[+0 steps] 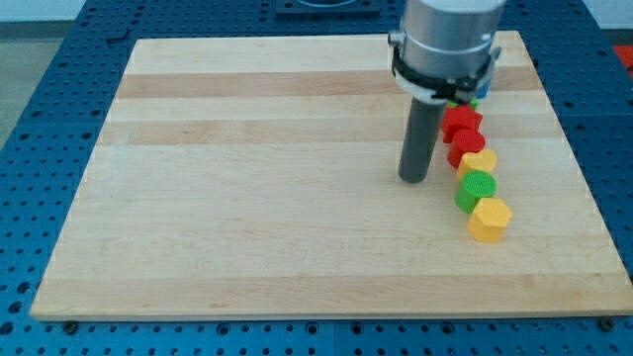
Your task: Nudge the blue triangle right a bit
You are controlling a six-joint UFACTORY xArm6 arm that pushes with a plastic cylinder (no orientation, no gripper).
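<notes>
**Ana:** Tool first: where is it, and is it holding anything?

**Ben:** It is just a dark rod, with no jaws to open or shut, so it holds nothing. The tool's tip (413,181) sits on the counter (247,198), at the view's left of the row of blocks. It touches none of them.

**Ana:** And the blue triangle?

**Ben:** Only a sliver of blue (494,71) peeks out by the arm's big grey body, near the view's top right corner of the counter. That is likely the blue triangle, but its shape is hidden.

**Ana:** What is near it?

**Ben:** Just below it is a bit of green block (472,102). Then a row runs down toward the view's bottom: the upper red block (461,121), the lower red block (466,145), the small yellow block (481,161), the green round block (477,187) and the yellow six-sided block (489,219). They touch one another.

**Ana:** So how should the robot do it well?

**Ben:** The tip is far down from the blue one. It should go up along the view's left side of the row and stay clear of the reds. Then it should stop just left of the blue triangle and push right, slowly and only a little. The counter's edge is close there, so a big shove could knock the block off.
</notes>
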